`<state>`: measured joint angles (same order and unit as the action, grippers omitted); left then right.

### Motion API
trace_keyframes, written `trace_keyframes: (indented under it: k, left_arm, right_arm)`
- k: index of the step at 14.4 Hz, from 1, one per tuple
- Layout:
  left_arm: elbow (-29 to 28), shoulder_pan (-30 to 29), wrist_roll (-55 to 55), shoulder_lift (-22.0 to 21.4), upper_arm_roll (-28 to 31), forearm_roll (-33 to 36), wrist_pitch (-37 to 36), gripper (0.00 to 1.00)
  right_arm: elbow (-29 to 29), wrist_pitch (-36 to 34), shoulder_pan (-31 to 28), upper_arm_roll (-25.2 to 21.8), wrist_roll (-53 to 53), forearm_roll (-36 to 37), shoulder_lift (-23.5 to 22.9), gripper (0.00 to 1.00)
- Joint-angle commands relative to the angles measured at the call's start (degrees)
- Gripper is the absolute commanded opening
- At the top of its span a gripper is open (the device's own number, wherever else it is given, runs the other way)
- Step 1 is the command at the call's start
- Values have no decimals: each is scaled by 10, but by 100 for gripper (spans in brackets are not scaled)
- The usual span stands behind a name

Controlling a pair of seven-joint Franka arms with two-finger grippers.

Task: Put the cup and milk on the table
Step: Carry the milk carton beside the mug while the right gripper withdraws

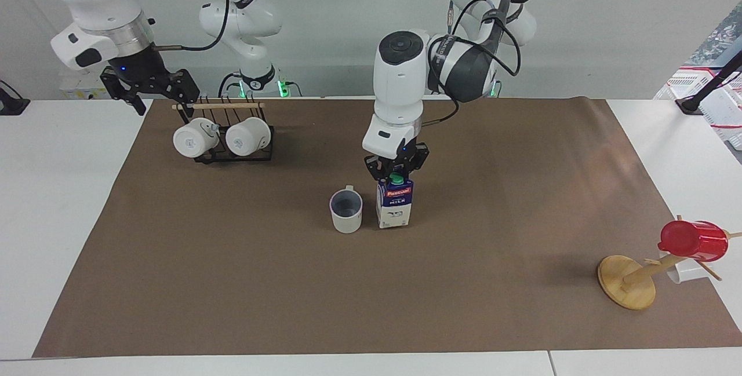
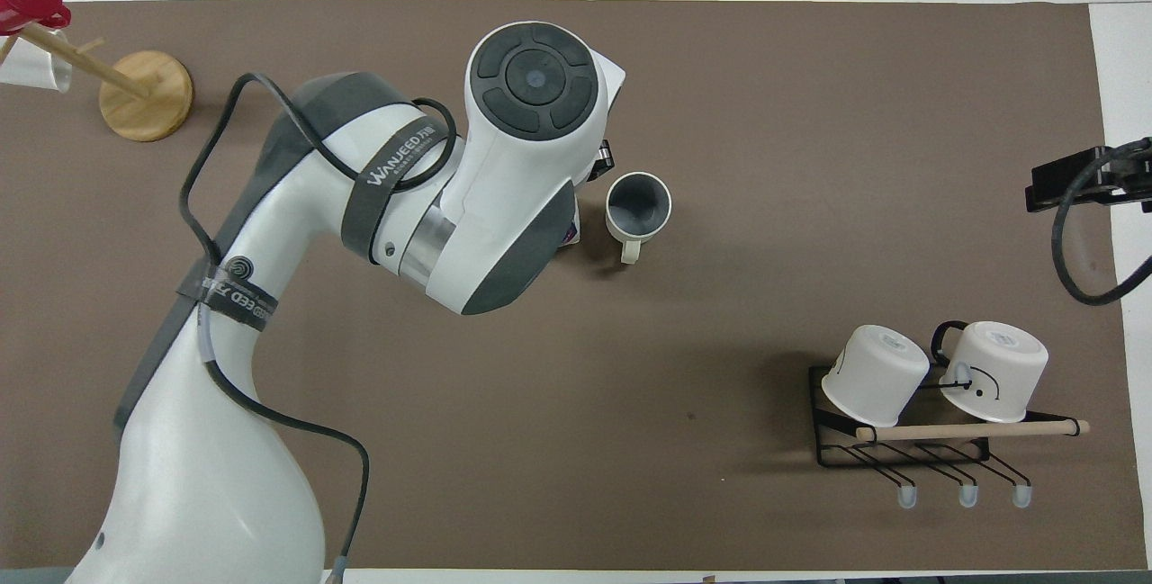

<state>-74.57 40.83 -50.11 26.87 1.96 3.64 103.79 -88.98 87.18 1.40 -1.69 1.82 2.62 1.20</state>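
Note:
The cup (image 1: 346, 211), off-white with a grey-blue inside, stands upright on the brown paper (image 1: 232, 283) of the white table (image 1: 58, 190), near the middle. It also shows in the overhead view (image 2: 637, 206). The milk (image 1: 395, 206), a blue and white carton with a green cap, is held upright right beside the cup, toward the left arm's end. Its base is still a little above the paper. My left gripper (image 1: 396, 175) is shut on the carton's top. In the overhead view my left arm hides nearly all of the carton. My right gripper (image 1: 163, 103) is open and empty, raised over the paper's edge by the rack.
A black wire rack (image 1: 232, 156) with two white mugs lies near the robots at the right arm's end; it also shows in the overhead view (image 2: 900, 453). A wooden mug tree (image 1: 627, 281) with a red cup (image 1: 693, 241) stands at the left arm's end.

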Motion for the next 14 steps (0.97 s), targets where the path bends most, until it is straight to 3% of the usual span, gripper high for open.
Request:
trace_keyframes:
  k: [1,8,10,11,12,14]
  left_arm:
    - [21,16,-17,18,10,15,4,0]
    - [0,18,-17,16,10,26,33,1]
    - [-15,20,-17,12,10,27,34,33]
    - [-16,19,-17,12,10,30,35,63]
    - [-16,19,-17,12,10,36,40,100]
    - [-15,15,-17,7,11,37,43,100]
  right_arm:
    - [24,-30,-2,5,-9,-13,-8,100]
    - [18,-38,-3,4,-9,-16,-4,100]
    - [16,-38,-1,4,-8,-16,-3,100]
    - [14,-38,-1,4,-9,-16,-2,100]
    - [14,-38,-2,4,-9,-16,-2,100]
    - [14,-38,-1,4,-8,-16,-2,100]
